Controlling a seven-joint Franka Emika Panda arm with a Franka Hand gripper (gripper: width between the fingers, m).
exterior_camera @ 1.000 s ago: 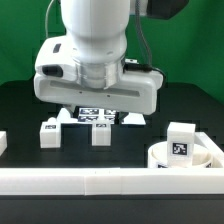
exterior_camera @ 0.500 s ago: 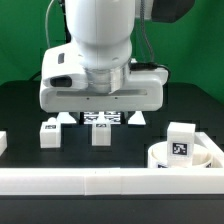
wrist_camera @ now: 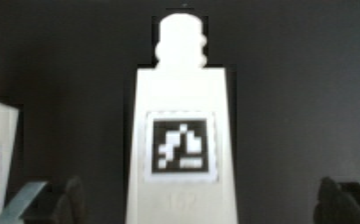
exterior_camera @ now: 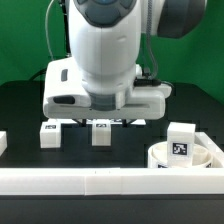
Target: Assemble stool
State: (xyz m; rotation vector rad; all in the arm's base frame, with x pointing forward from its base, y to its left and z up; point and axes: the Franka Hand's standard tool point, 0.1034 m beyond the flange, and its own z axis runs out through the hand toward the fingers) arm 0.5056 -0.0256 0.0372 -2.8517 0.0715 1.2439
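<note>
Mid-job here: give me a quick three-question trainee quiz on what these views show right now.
1. True or false: the gripper is shut on the leg in the wrist view.
2. Where does the seat disc lie in the exterior view? A) the exterior view's left B) the exterior view's right C) dead centre
3. Fill in: one tagged leg rests on the ____.
Key: 1 false, the gripper is open, clear of the leg on both sides; 2 B; 3 seat disc.

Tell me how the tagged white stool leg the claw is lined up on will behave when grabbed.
The white blocky plastic leg looks rigid, so it probably won't flex. Its flat tagged face suggests it won't roll. The smooth surface may slip in the open claw.
</note>
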